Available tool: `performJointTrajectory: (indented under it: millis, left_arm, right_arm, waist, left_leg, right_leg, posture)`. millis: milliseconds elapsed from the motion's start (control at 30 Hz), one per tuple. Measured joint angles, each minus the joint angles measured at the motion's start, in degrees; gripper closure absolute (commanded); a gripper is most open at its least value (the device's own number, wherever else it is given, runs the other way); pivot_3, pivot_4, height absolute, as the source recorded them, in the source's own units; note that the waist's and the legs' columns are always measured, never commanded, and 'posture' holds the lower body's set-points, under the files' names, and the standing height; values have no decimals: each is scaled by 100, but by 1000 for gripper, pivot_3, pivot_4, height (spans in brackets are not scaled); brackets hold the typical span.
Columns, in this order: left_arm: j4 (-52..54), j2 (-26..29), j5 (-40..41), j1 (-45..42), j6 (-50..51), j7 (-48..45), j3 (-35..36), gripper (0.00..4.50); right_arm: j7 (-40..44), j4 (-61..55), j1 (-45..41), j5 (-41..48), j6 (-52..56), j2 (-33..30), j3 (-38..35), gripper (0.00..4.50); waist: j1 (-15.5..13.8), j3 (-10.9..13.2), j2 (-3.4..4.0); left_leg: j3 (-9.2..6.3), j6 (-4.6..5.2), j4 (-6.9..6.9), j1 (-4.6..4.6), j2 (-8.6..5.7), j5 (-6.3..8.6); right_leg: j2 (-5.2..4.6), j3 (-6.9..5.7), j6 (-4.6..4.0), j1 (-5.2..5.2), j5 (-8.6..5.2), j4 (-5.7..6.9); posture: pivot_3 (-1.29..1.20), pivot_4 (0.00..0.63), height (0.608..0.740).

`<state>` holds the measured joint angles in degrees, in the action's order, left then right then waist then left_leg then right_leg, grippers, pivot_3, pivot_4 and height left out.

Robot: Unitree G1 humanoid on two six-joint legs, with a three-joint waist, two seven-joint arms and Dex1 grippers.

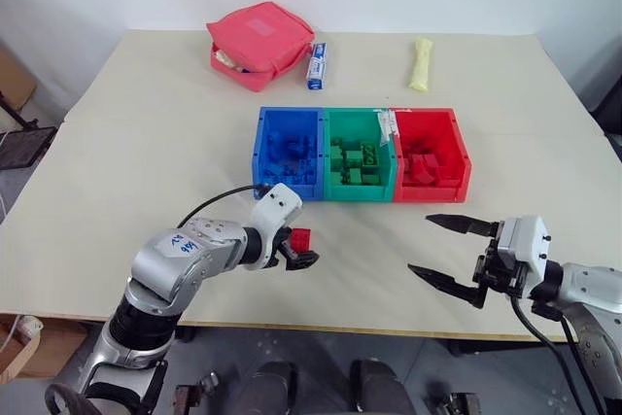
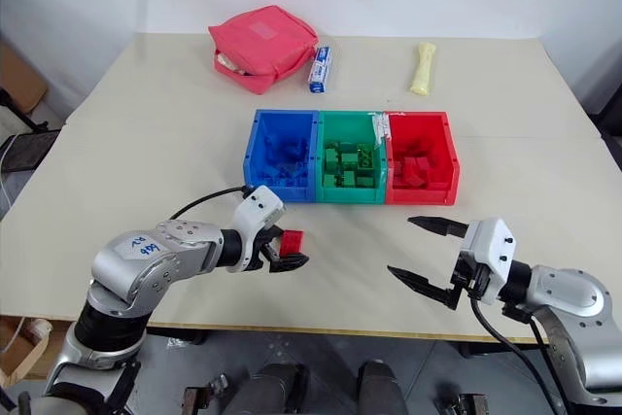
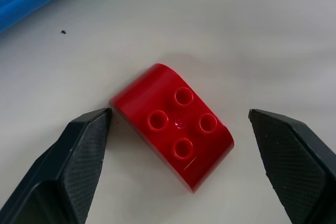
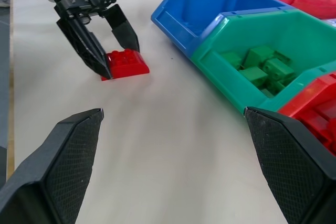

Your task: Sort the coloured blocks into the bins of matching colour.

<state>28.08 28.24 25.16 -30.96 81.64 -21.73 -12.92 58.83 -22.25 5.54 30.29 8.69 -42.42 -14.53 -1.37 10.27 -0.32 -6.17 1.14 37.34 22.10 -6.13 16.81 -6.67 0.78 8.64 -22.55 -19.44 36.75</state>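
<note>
A: What carries everything here?

B: A pale table [image 1: 146, 143]. On it is a red fabric pouch [image 1: 259, 38] at the far side, and nearer the middle stand the three joined bins in a row: the blue bin [image 1: 289, 152] on the robot's left, the green bin [image 1: 358, 155] in the middle, the red bin [image 1: 431, 153] on the right. Each holds bricks of its own colour.

A: And the arms?

B: The left gripper [image 1: 299, 251] hangs just in front of the blue bin, pointing down at the table. Its two black fingers are spread, one on either side of a red block [image 3: 173, 125], which lies flat on the table with its four studs up. From the left wrist view there is a gap on both sides, so nothing is clenched; one fingertip [image 4: 104, 68] comes very close to the block's edge, and I cannot tell whether it touches.

A: The other one?

B: The right gripper [image 1: 449, 251] hovers over the near edge of the table in front of the red bin, jaws wide apart and empty, pointing roughly level toward the left arm.

A: Anything smaller?

B: A yellow roll [image 1: 420, 64] lies at the far side, to the right, and a blue-white tube [image 1: 316, 65] sits just beside the pouch.
</note>
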Motion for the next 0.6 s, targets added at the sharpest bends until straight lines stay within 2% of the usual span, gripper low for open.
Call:
performJointTrajectory:
  millis: [267,467,600]
  left_arm:
    - [-139,415,-39,235,-627,-265,19,2990]
    - [-849,111,-40,299,-1707,-593,297,3037]
    - [-901,-128,260,-43,-2637,-1470,393,3037]
  right_arm:
    - [-193,-183,415,5,3,48,-214,0]
    - [-833,-629,965,288,134,482,-765,0]
    - [-1128,-847,1356,291,137,669,-1083,0]
  waist:
    - [-5,-4,6]
    - [-55,-3,5]
    - [-69,-3,5]
  left_leg:
    - [0,-1,-3,-2,2,0]
    - [-2,1,3,4,-2,0]
    - [-2,1,-1,7,-1,0]
  right_leg:
    - [0,1,0,2,0,-5]
    - [-3,-4,0,6,0,-16]
    - [-4,-9,0,4,0,-21]
  posture:
    - [0,150,740]
    - [0,150,740]
    - [0,150,740]
